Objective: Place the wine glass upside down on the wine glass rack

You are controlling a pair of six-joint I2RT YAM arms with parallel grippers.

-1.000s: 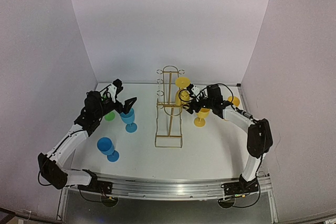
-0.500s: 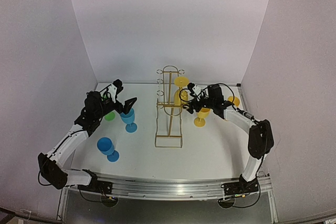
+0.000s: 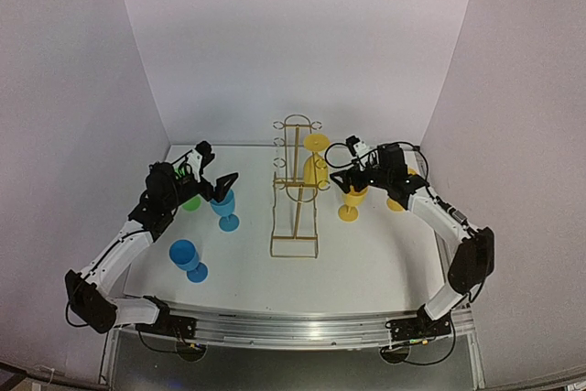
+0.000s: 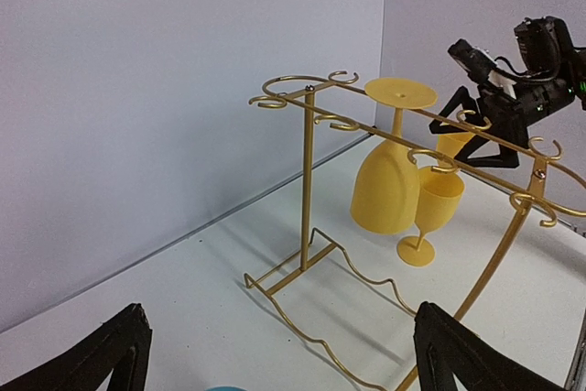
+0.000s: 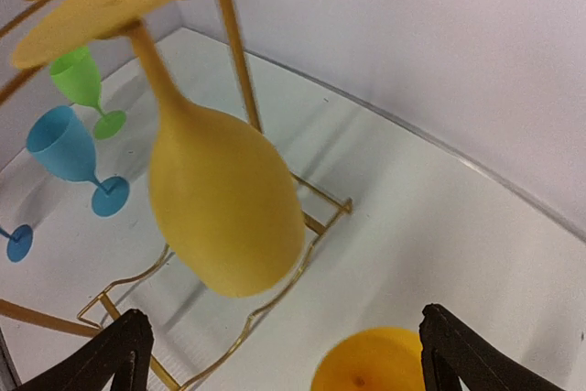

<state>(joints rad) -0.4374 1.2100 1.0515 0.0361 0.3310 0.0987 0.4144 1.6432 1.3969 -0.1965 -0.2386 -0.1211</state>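
Observation:
The gold wire wine glass rack (image 3: 295, 185) stands mid-table. A yellow wine glass (image 3: 316, 168) hangs upside down from a ring on its right side, its foot on top; it appears large and close in the right wrist view as the yellow wine glass (image 5: 224, 212). My right gripper (image 3: 349, 171) is open just right of that glass, apart from it and holding nothing. Under it stands an upright yellow glass (image 3: 350, 203). My left gripper (image 3: 216, 167) is open and empty above an upright blue glass (image 3: 225, 209), facing the rack (image 4: 307, 180).
A green glass (image 3: 190, 201) stands behind the left gripper and a second blue glass (image 3: 187, 258) nearer the front left. Another yellow glass (image 3: 396, 202) sits partly hidden behind the right arm. White walls close in the table on three sides.
My right gripper has drawn back to the right, away from the hanging yellow glass, with its jaws a little wider. The glass stays on the rack. The left arm has not moved.

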